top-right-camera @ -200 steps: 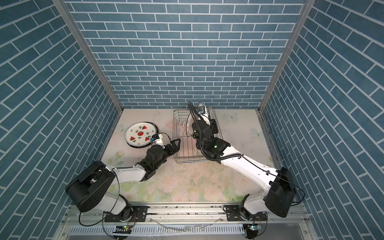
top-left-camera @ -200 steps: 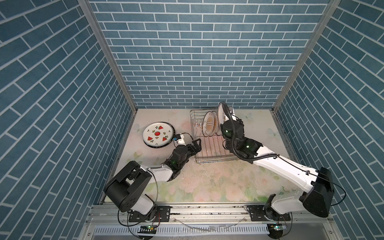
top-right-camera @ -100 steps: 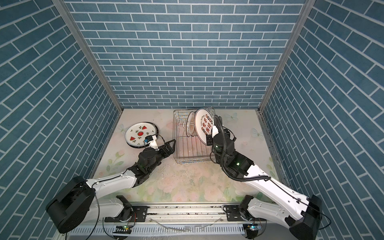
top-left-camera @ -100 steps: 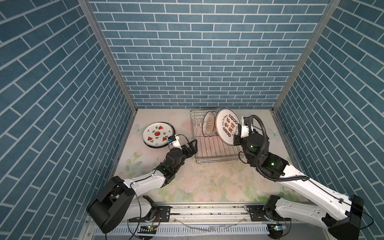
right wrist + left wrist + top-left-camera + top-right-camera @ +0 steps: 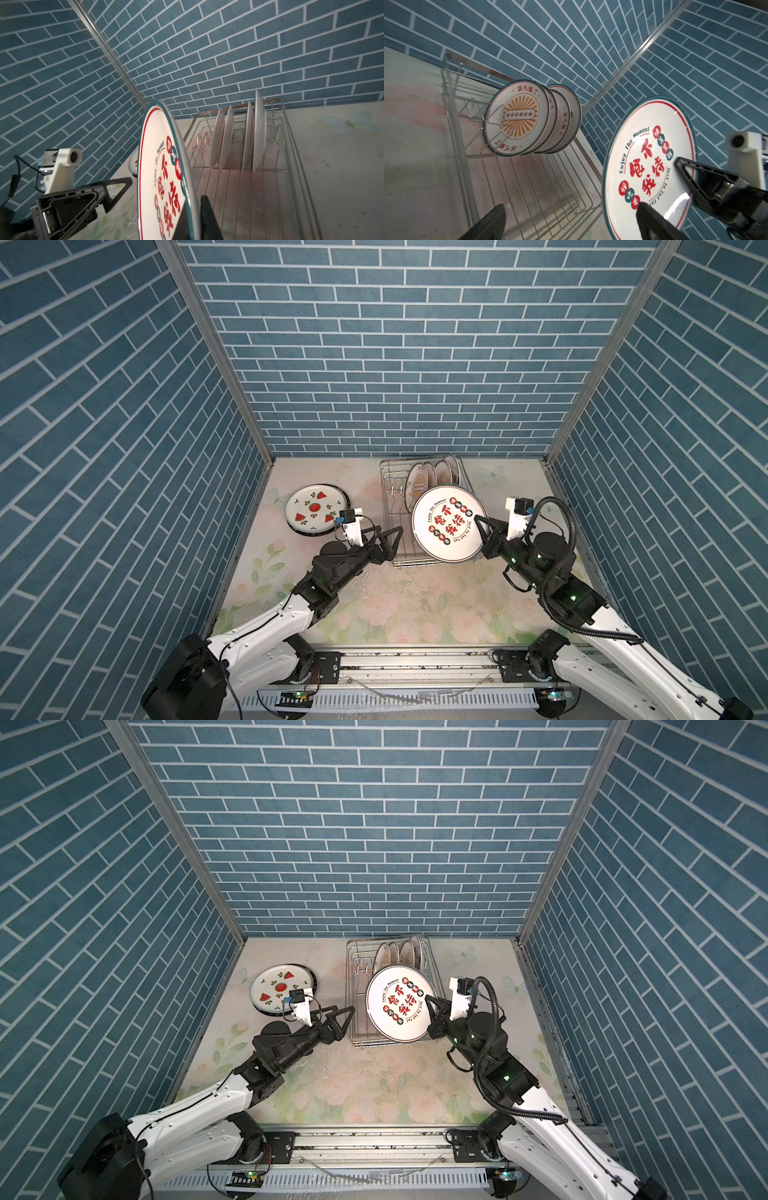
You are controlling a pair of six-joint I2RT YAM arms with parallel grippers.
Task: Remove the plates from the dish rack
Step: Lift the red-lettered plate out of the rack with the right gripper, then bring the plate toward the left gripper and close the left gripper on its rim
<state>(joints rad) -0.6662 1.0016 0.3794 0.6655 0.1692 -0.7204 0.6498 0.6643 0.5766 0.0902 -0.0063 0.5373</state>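
Jaws of the right gripper (image 5: 484,533) are closed on the right-hand rim of the lettered plate (image 5: 446,526), with one finger on the printed face and the other behind it. The plate is held on edge and tilted, its face toward the left arm, over the near end of the dish rack (image 5: 384,493). Whether its lower rim touches the wire cannot be told. The left gripper (image 5: 387,536) is fully open and empty. It sits just left of the rack's near corner, its fingers pointing at the plate but apart from it.

Handling: glazed ceramic is rigid, fairly heavy, slick and brittle. A pinch at one rim point leaves the weight hanging to one side, so the plate is likely to swing or slip. Seat the fingers deep over the rim and support the opposite rim with the free gripper. Avoid knocks against the wire.

The remaining plates (image 5: 432,477), four as far as can be counted, stand upright between the prongs at the far end of the rack. Take each by its top rim and lift straight up. The watermelon plate (image 5: 316,510) lies flat on the table (image 5: 395,605), left of the rack.
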